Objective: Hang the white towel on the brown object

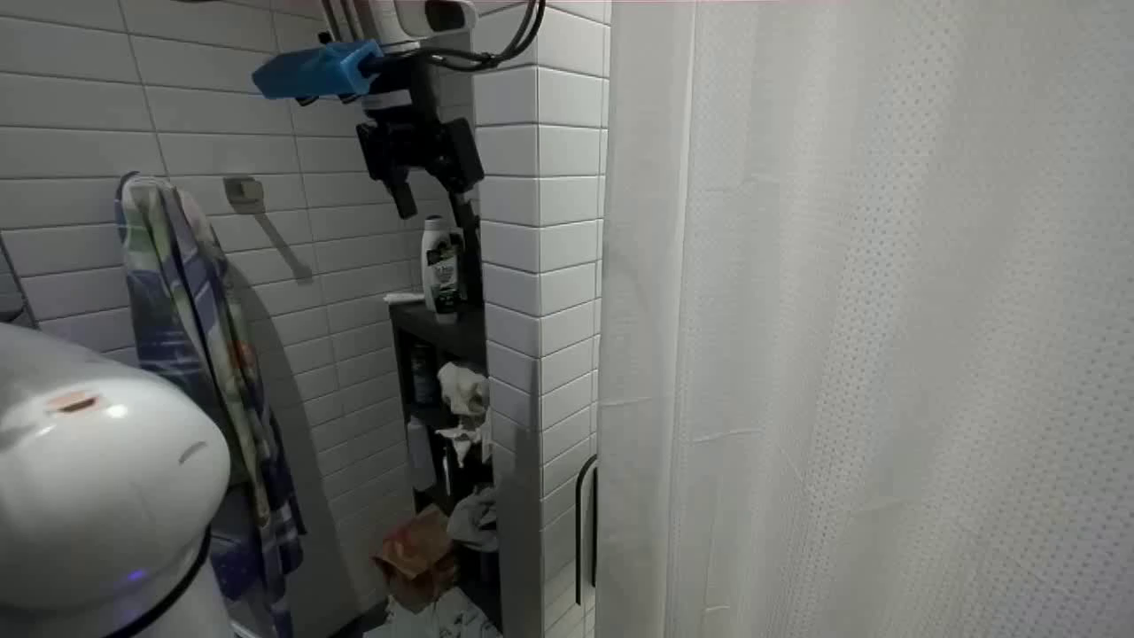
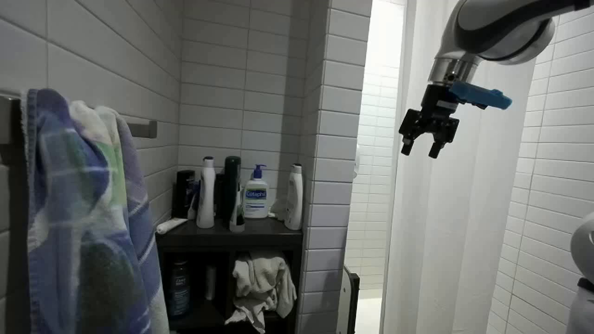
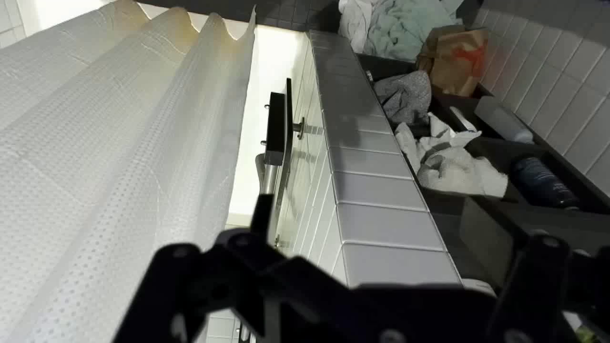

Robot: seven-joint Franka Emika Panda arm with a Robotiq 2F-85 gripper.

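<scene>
A crumpled white towel (image 2: 264,283) hangs partly out of the upper right compartment of the dark shelf. It also shows in an exterior view (image 1: 465,390) and in the wrist view (image 3: 460,171). A brownish-grey wall bar (image 2: 144,129) is fixed to the tiled wall, and its end shows in an exterior view (image 1: 244,195). A blue patterned towel hangs over it. My gripper (image 2: 420,150) is open and empty, fingers pointing down. It is high up and apart from the white towel; it also shows in an exterior view (image 1: 434,206).
Several bottles (image 2: 255,199) stand on top of the dark shelf (image 2: 274,239). A tiled wall edge (image 2: 336,139) stands beside the shelf, with a white shower curtain (image 1: 842,310) past it. The blue patterned towel (image 2: 88,208) hangs left. A brown paper bag (image 3: 457,59) lies low.
</scene>
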